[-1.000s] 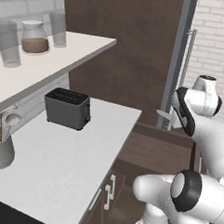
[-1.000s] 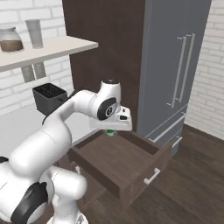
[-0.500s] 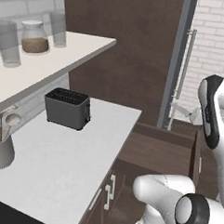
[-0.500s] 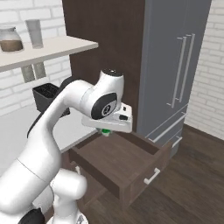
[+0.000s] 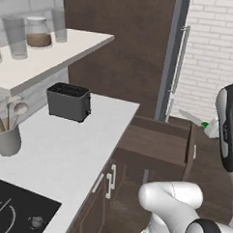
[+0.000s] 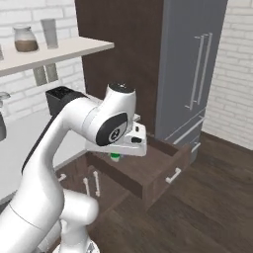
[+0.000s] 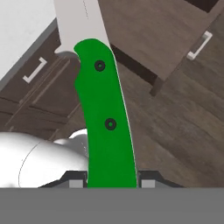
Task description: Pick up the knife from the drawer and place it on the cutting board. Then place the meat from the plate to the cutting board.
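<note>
My gripper [image 7: 111,180] is shut on the knife's bright green handle [image 7: 105,122]. The pale blade [image 7: 78,22] points away from the hand, over the counter edge and the cabinet fronts. In the right base view the gripper [image 6: 118,153] hangs above the left end of the open drawer [image 6: 148,170], with a bit of green handle [image 6: 115,157] showing below it. The left base view shows the knife [image 5: 192,118] at the right, beside the drawer [image 5: 160,145]. The cutting board, the plate and the meat are out of view.
A black toaster [image 5: 68,102] stands on the white counter [image 5: 63,149], with a grey utensil holder [image 5: 6,139] and a black stovetop [image 5: 12,210] nearer. A shelf [image 5: 54,50] above carries jars. The grey fridge [image 6: 192,74] stands right of the drawer.
The arm has swung and folded closer to the cameras, carrying the knife a little lower and leftward over the open drawer. The grip on the handle is unchanged.
</note>
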You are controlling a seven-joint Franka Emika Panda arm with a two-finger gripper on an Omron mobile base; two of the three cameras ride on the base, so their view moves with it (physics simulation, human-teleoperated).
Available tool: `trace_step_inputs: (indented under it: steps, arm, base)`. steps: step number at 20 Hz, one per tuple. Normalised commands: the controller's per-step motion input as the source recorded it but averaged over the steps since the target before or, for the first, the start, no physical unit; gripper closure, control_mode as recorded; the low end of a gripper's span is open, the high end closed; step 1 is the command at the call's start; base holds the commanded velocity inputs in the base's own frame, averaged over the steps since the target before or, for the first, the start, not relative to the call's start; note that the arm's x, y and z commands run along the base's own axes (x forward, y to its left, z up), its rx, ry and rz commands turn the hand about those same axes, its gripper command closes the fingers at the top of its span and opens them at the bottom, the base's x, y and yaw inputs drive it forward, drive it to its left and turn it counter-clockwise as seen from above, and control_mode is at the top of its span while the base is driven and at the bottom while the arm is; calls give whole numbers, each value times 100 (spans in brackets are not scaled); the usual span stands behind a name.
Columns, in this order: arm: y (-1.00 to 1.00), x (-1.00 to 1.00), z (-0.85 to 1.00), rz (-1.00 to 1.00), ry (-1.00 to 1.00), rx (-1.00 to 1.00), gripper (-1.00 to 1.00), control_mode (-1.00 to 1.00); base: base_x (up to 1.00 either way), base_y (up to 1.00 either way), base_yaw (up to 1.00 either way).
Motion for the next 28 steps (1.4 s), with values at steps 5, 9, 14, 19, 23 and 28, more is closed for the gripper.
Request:
trace_step_inputs:
  steps: [5,9,14,19,23,28]
  arm:
    - [0,0,0,0,0,0,100,100]
    - [0,0,0,0,0,0,100,100]
    - [0,0,0,0,0,0,100,100]
    - [0,0,0,0,0,0,100,100]
    - [0,0,0,0,0,0,100,100]
    - [0,0,0,0,0,0,100,100]
  base:
    - [-58,-31,-58]
    - [-26,-34,-72]
    - [-20,-32,-75]
    - [-21,-29,-75]
    - [-28,-22,-74]
    - [-32,-37,-70]
